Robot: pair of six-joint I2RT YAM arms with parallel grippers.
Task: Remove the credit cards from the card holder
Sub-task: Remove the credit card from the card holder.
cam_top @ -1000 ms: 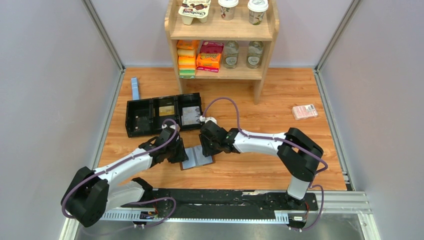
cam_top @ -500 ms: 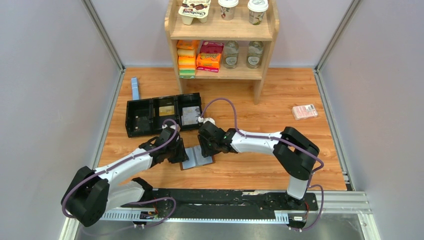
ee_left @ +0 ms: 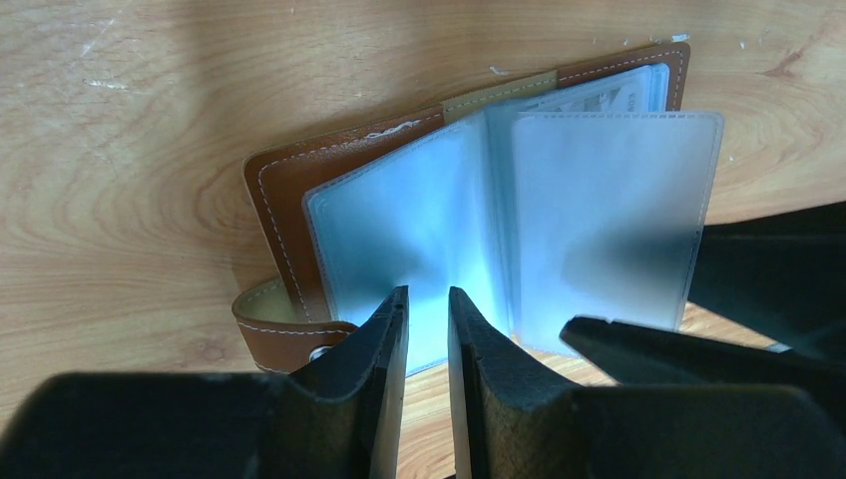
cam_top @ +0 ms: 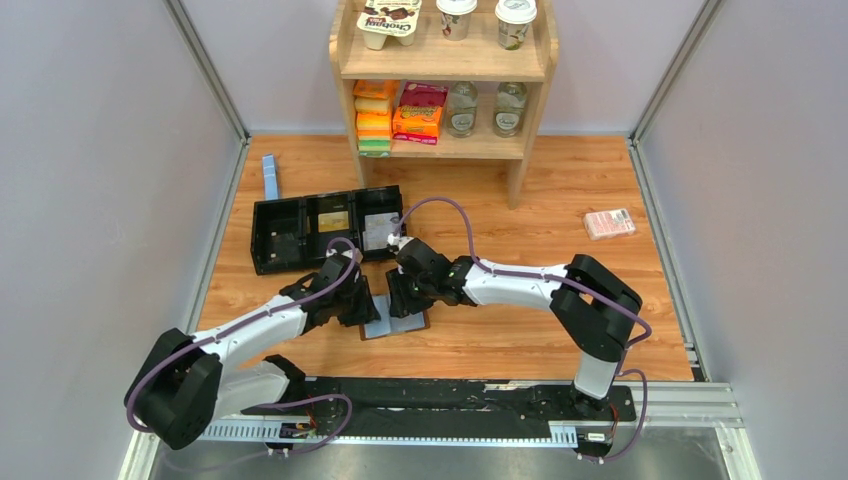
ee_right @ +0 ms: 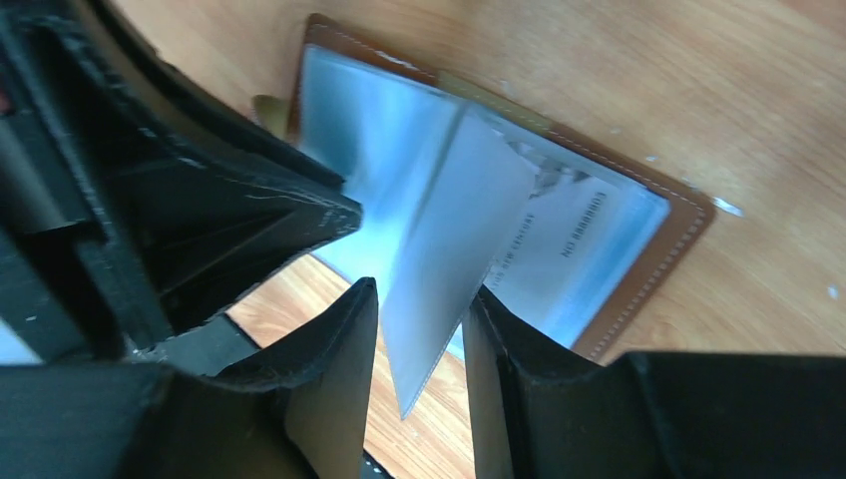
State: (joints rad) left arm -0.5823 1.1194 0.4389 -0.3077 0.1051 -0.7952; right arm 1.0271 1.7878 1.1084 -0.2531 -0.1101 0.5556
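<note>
The card holder (cam_top: pixel 404 322) lies open on the wood, brown leather outside, with clear blue-grey sleeves inside. It also shows in the left wrist view (ee_left: pixel 279 210) and the right wrist view (ee_right: pixel 678 225). A pale credit card (ee_right: pixel 569 235) with printed text sits in the right-hand pocket; its top edge shows in the left wrist view (ee_left: pixel 599 95). My left gripper (ee_left: pixel 427 295) is nearly closed and empty, its tips on the left sleeve's lower edge. My right gripper (ee_right: pixel 421 289) is open around a raised sleeve leaf (ee_right: pixel 449 249), which touches only one finger.
A long black compartmented tray (cam_top: pixel 280 235) lies just behind both grippers. A wooden shelf (cam_top: pixel 440 70) with packets and bottles stands at the back. A blue strip (cam_top: pixel 270 176) lies far left and a pink-red packet (cam_top: pixel 609 223) far right.
My right gripper has shifted left over the holder's middle. The left arm has hardly moved.
</note>
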